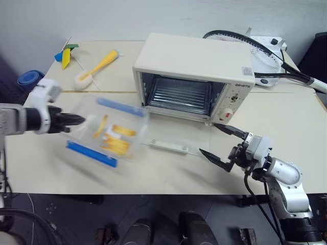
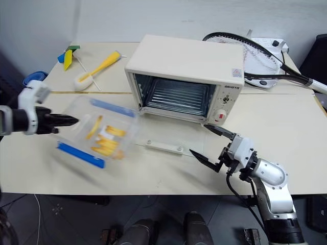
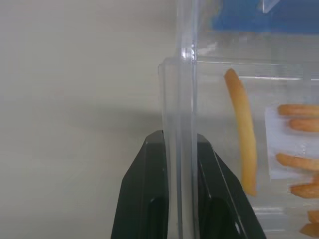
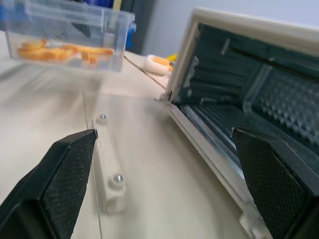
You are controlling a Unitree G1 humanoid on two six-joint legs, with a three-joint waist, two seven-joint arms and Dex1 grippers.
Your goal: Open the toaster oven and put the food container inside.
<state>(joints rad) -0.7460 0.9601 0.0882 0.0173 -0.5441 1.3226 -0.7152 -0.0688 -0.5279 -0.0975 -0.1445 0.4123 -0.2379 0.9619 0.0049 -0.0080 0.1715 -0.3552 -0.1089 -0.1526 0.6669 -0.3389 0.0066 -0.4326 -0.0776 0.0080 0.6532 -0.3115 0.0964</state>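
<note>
Left gripper [image 1: 76, 121]: jaws clamped on the clear end wall of the food container [image 1: 110, 133], pinching the thin plastic between both fingers [image 3: 149, 199]. Container is held clear of the counter [image 1: 46, 163], tilted, yellow-orange strips inside, blue clips on its long sides.

Right gripper [image 1: 220, 144]: jaws spread wide, nothing between them, hovering low over the counter.

Toaster oven [image 1: 196, 66] sits just beyond the right jaws, door [image 1: 173, 145] dropped flat on the counter, cavity open. Container is off to the side of that opening, between left jaws and oven.

Far behind the left jaws: yellow-handled brush [image 1: 97, 66]. Behind the oven: racket [image 1: 255, 51].
</note>
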